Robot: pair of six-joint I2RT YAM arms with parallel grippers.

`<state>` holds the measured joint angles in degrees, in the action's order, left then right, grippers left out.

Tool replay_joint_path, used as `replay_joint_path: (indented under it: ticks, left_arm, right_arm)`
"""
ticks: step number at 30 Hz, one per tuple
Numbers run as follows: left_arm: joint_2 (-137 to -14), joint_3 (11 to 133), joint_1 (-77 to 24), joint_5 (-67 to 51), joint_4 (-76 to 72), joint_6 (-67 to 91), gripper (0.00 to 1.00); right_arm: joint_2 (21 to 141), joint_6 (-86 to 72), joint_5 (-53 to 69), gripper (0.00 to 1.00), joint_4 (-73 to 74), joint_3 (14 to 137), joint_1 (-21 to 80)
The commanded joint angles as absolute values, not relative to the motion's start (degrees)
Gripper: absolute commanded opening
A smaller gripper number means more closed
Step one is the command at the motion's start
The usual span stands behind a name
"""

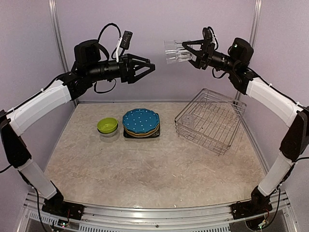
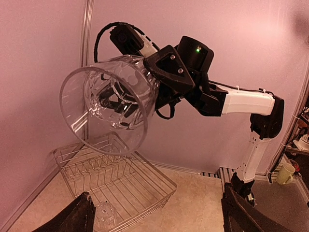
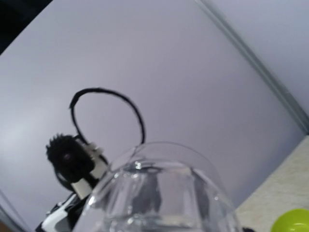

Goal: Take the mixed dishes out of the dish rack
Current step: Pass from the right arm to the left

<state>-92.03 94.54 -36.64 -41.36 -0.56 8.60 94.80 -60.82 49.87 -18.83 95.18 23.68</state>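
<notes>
Bowl (image 1: 107, 125) left of plate stack (image 1: 140, 122); dish rack (image 1: 211, 121) right, glass (image 1: 189, 119) inside; second glass (image 1: 174, 51) aloft.

Two glasses: one glass (image 1: 175, 51) in the right gripper (image 1: 186, 50), the other glass (image 2: 104, 213) in the one rack (image 1: 199, 137) below it. Below the left gripper (image 1: 147, 71): two nested bowls (image 1: 107, 126) and one stack of plates (image 1: 140, 122), at least three; exact count unclear.

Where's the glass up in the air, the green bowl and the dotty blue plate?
clear glass (image 1: 173, 51): top view, its side wall.
lime-green bowl (image 1: 107, 125): top view, its inside.
blue white-dotted plate (image 1: 140, 120): top view, its face.
</notes>
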Motion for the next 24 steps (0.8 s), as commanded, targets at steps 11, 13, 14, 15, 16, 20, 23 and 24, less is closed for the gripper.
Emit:
replay_joint_path:
  ticks: [11,13,14,15,16,20,23,24]
  left_arm:
    - [-93.1,97.1,-38.2,-41.5,-3.6,4.1,0.68]
    - [-93.3,97.2,-38.2,-42.4,-3.5,4.1,0.63]
    - [-93.4,97.2,-38.2,-42.8,-3.4,4.1,0.60]
    - [-93.5,97.1,-38.3,-42.9,-3.3,4.1,0.57]
    - [-93.7,97.0,-38.3,-43.2,-3.4,4.0,0.53]
    - [-93.8,97.2,-38.3,-44.2,-2.8,3.9,0.33]
    - [-93.9,97.2,-38.3,-44.9,-2.1,4.0,0.13]
    - [-93.8,97.1,-38.3,-44.8,-1.7,4.1,0.08]
  right_arm:
    - [98.8,-65.8,50.4,0.42,-28.5,94.6,30.4]
    - [99.3,-66.2,50.4,0.42,-29.2,94.7,30.9]
    - [99.7,-66.7,50.4,0.42,-29.9,94.7,31.1]
    - [100.1,-67.1,50.6,0.42,-30.6,94.6,31.4]
    - [100.5,-67.6,50.7,0.42,-31.4,94.5,31.7]
    - [102.3,-70.1,51.3,0.41,-34.8,94.1,32.5]
    - [103.2,-71.8,51.5,0.41,-37.1,94.0,32.6]
    - [103.4,-71.9,51.5,0.41,-37.2,94.1,32.5]
